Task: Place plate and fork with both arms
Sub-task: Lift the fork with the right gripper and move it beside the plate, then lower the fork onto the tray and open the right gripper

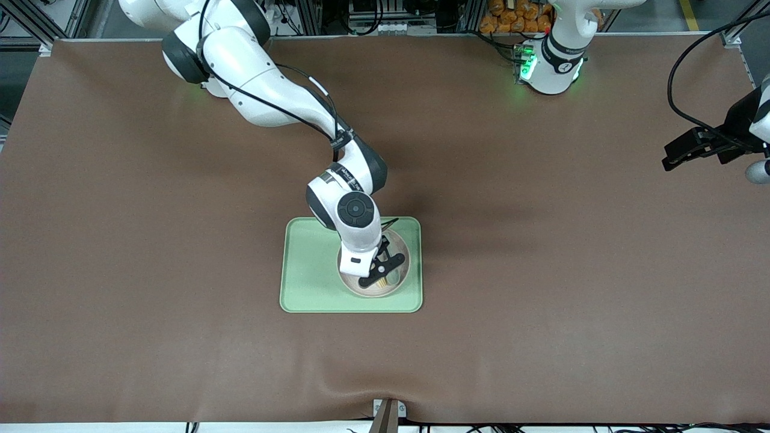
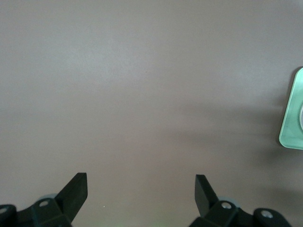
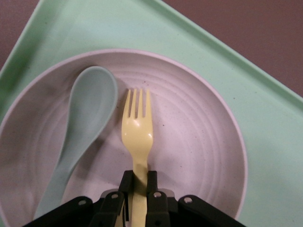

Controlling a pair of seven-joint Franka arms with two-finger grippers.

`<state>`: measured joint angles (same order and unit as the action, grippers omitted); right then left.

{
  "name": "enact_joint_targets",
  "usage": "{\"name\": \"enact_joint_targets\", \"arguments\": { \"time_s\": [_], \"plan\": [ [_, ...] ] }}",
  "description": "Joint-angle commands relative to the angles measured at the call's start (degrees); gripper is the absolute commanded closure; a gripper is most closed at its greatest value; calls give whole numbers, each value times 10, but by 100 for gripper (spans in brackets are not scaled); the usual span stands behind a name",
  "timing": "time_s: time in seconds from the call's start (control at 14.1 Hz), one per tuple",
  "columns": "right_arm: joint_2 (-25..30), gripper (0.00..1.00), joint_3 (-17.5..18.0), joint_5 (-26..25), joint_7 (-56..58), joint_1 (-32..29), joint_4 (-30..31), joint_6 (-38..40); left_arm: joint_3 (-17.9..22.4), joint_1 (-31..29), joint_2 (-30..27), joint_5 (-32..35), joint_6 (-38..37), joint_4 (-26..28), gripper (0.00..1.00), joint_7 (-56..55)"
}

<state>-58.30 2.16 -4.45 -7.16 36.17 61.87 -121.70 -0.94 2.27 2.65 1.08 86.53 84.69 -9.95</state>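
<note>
Over plate (image 3: 199, 142): right tool (image 3: 138, 182) pinching pale-yellow fork (image 3: 137, 132) handle; left tool (image 2: 141, 191) spread wide, waiting.

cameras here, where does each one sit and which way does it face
Front view: high across the table, facing both bases; right arm over the tray, left tool waiting at its table end.
Left wrist view: on that wrist, facing down at bare table; its open fingers show.
Right wrist view: looks down at the plate, spoon and fork, which the right tool grips.
Shared: the tray appears in all three.
</note>
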Motion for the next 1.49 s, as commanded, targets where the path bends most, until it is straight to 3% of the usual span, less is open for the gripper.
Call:
{"name": "enact_joint_targets", "arguments": {
  "time_s": [0.0,0.43,0.71,0.85,0.99,1.42],
  "plan": [
    [30,100,6,19,-12,-6,2,35,-6,-2,-19,15,0,18,0,0],
    [61,100,3,31,-15,-61,28,54,-6,-1,-20,15,0,19,0,0],
    [98,100,4,33,-16,-101,105,49,-6,0,-20,15,0,19,0,0],
    [122,100,4,68,-16,-124,162,13,-6,1,-20,15,0,19,0,0],
    [135,100,2,97,-16,-126,195,-12,-6,2,-19,15,0,19,0,0],
    [134,100,2,98,-72,-116,235,-61,-6,1,-19,15,0,19,0,0]
  ]
}}
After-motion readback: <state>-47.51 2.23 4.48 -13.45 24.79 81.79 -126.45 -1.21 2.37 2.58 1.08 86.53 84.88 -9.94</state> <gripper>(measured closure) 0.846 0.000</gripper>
